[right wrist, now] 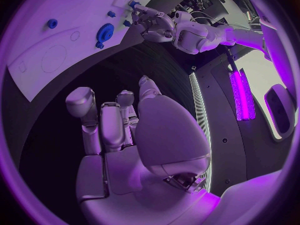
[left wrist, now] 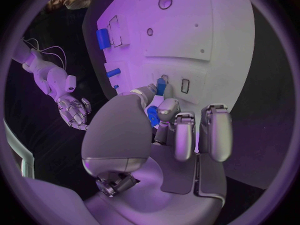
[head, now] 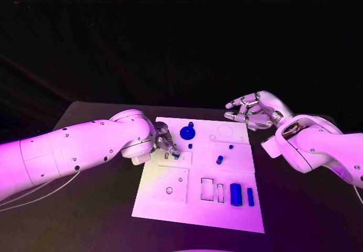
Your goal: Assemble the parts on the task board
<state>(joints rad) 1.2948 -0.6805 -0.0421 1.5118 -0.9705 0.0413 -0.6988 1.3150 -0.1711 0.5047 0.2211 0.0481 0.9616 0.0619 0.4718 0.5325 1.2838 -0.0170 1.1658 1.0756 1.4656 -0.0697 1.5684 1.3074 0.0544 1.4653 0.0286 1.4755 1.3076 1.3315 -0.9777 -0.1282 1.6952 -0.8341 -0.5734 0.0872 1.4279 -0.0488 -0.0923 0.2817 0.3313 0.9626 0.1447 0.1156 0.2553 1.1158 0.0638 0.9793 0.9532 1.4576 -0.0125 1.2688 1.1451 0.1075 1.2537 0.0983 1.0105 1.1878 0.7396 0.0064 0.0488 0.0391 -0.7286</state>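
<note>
Blue parts we count on the task board (head: 198, 210): one gear (head: 188, 129), several cylinders (head: 236, 194), while our left hand (head: 165, 140) pinches a small peg (left wrist: 154, 116) and our right hand (head: 251, 111) hovers spread, empty.

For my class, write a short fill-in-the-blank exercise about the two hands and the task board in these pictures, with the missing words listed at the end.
1. The left hand pinches a small ____ part over the task board.
2. The right hand holds ____.
3. The blue gear lies on the board's ____ half, seen from the robot.
4. The right hand hovers ____ the board, over the black table.

Missing words: blue; nothing; far; beside
</note>
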